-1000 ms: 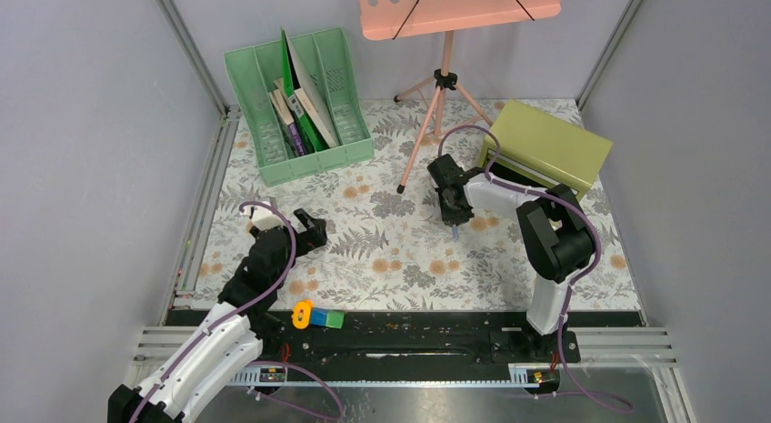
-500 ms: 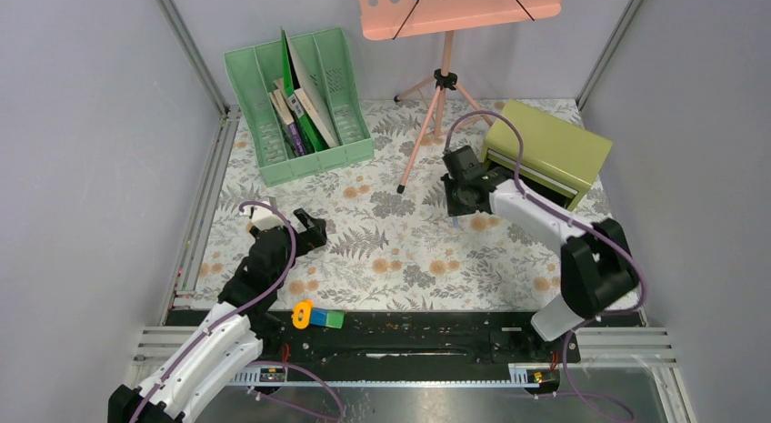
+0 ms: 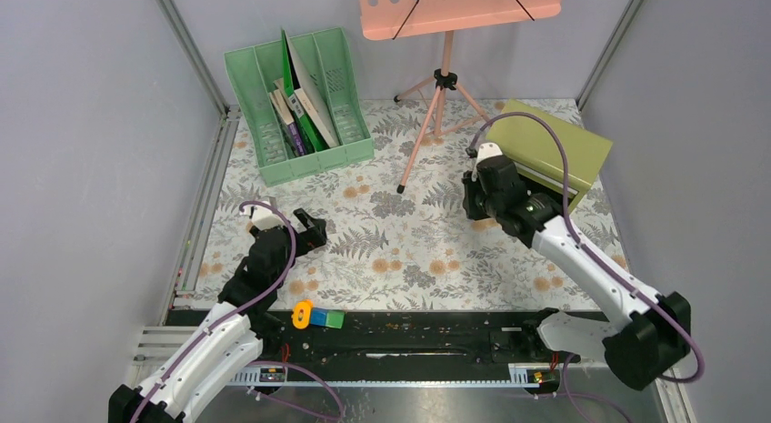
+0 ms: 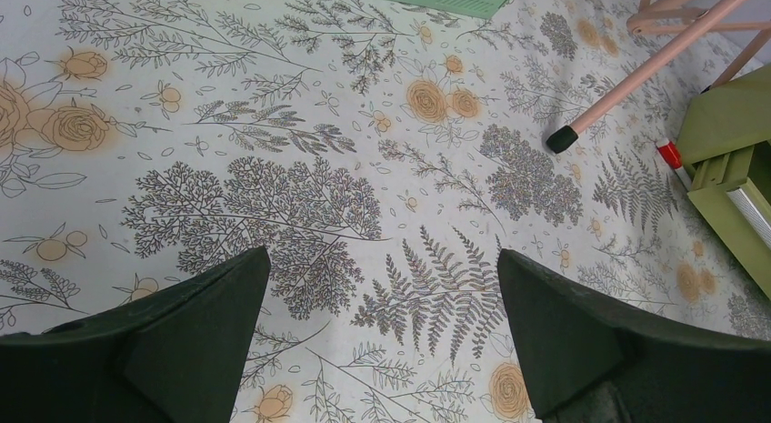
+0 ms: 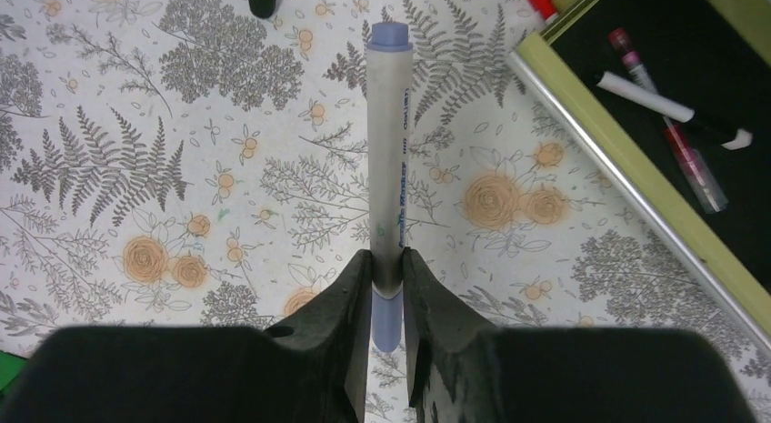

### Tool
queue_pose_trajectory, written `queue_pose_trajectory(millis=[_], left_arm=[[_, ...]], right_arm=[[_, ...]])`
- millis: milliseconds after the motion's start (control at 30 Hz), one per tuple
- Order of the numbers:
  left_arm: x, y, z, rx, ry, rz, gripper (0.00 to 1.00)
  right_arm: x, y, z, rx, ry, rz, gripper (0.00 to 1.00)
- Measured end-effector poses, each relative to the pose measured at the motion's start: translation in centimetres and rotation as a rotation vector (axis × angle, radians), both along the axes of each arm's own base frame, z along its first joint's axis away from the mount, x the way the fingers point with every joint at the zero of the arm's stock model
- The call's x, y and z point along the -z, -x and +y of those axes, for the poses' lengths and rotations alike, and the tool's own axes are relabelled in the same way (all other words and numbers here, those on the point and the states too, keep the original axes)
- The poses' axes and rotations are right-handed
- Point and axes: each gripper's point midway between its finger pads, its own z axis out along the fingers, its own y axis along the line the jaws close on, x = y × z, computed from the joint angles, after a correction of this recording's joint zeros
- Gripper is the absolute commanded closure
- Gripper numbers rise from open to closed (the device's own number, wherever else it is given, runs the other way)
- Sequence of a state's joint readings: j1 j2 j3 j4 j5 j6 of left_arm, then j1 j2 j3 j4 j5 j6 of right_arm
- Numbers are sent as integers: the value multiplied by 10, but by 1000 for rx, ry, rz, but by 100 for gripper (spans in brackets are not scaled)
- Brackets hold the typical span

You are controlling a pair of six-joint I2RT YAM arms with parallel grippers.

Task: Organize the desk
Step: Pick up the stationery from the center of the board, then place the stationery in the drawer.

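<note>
The right jaws are clamping a marker point(image 5: 387, 159) above the flowered bench point(image 3: 400, 250), which is spreading beneath both arms, near the olive drawer box point(image 3: 555, 146) at two o'clock (its drawer is standing open). The left jaws are hanging wide apart at eight o'clock.

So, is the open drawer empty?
No, the drawer holds a white pen and a red pen lying on its dark floor.
</note>
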State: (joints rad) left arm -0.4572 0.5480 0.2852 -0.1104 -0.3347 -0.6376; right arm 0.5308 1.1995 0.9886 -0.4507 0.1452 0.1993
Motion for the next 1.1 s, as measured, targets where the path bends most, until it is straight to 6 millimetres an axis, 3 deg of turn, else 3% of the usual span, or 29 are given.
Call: queue_pose_trajectory(millis=[200,500,900,1100], left_arm=[[1,0,-1,6,0,6,1],[5,0,-1,7,-4,19,1],[6,0,-1,8,-5,26,1],[6,0,-1,8,-4,26,1]], right_arm=[[-16,5,-18,-7,40,-128,100],[-20,-9,-50,10,252,-208,100],[-1,-34,-81,28,465,-153,100],[19,-41,-97,38,528,-83,100]])
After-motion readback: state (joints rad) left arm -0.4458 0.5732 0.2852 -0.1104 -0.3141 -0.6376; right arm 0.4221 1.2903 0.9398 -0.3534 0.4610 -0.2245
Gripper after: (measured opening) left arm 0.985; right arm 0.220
